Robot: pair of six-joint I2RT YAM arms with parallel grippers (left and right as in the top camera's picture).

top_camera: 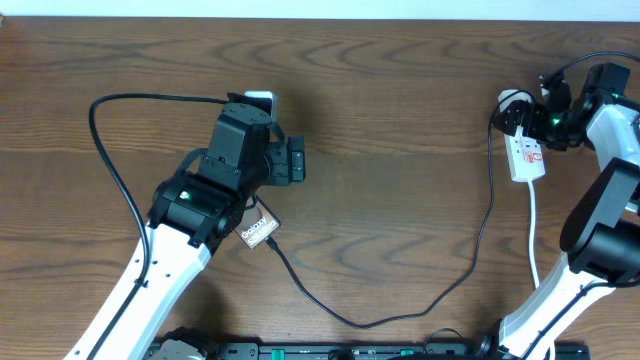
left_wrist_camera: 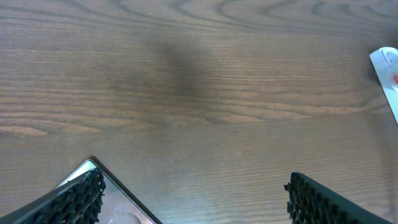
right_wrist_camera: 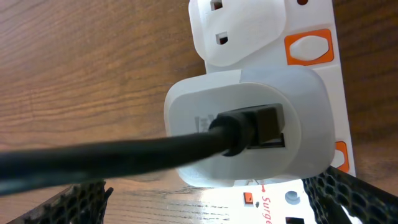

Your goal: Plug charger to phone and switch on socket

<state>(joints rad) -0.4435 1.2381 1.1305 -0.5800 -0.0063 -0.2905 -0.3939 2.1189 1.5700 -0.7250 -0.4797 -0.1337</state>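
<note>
Seemingly near its last step. From overhead, the thin black charger cable (top_camera: 400, 315) runs from the white elongated power-strip socket (top_camera: 527, 158) across the brown wooden table (top_camera: 400, 90) to the dark flat Galaxy-lettered phone (top_camera: 260, 232). Its tip meets the phone's corner, but whether it is seated is unclear. The left gripper (top_camera: 294, 160) hangs just beside the phone, and the right gripper (top_camera: 520, 115) hangs at the socket's far end.

In the left wrist view, the jaws are spread wide and empty, with the phone's corner under one finger.

In the right wrist view, the jaws are wide and empty around a white plastic adapter (right_wrist_camera: 249, 124) plugged into the socket. The orange rocker switch (right_wrist_camera: 309, 48) is untouched, so pressing it probably remains.
</note>
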